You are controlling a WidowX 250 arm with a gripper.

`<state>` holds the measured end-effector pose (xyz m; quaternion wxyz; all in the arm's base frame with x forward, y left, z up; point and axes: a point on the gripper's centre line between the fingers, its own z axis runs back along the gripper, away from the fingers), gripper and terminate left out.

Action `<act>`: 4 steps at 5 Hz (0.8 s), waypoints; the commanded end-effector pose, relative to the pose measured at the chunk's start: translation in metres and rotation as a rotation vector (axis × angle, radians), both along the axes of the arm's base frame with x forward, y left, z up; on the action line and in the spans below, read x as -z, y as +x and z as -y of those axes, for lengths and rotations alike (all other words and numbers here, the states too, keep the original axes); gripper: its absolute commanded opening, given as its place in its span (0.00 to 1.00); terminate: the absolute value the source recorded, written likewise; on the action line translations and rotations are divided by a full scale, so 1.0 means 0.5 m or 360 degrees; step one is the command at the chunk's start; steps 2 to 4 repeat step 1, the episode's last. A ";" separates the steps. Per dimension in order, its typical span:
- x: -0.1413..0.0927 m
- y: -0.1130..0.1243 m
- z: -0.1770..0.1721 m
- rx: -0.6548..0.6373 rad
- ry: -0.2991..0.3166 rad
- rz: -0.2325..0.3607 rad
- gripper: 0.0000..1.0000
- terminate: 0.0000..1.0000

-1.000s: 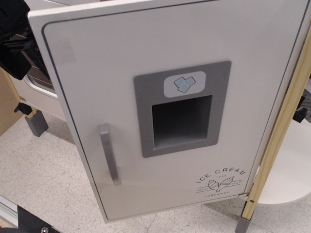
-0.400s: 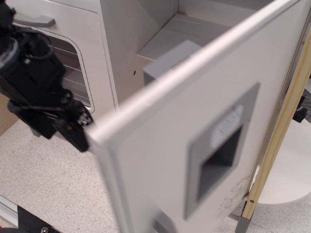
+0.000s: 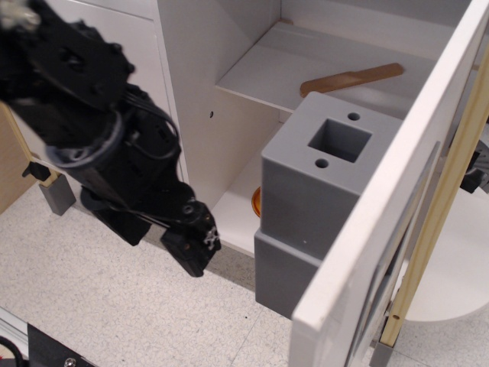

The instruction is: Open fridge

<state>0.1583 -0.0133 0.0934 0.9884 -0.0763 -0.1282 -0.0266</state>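
The white fridge stands open. Its door is swung far out to the right and shows edge-on, with the grey back of the ice-dispenser box facing the inside. The door's handle is hidden. A white shelf inside holds a wooden utensil. Something orange shows low behind the grey box. My black gripper hangs left of the opening, above the floor, apart from the door. Its fingers are dark and spread wide open.
A wooden post runs along the door's right side. A white round surface lies behind it. A grey cabinet foot stands at the left on the speckled floor.
The door has swung from nearly closed to wide open, exposing the shelf and grey box. My arm has moved right and down, off the door's edge.
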 end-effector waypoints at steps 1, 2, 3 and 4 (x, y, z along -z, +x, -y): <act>-0.021 -0.003 -0.015 0.0008 0.0005 0.0046 1.00 1.00; -0.021 -0.003 -0.015 0.0008 0.0005 0.0046 1.00 1.00; -0.021 -0.003 -0.015 0.0008 0.0005 0.0046 1.00 1.00; -0.021 -0.003 -0.015 0.0008 0.0005 0.0046 1.00 1.00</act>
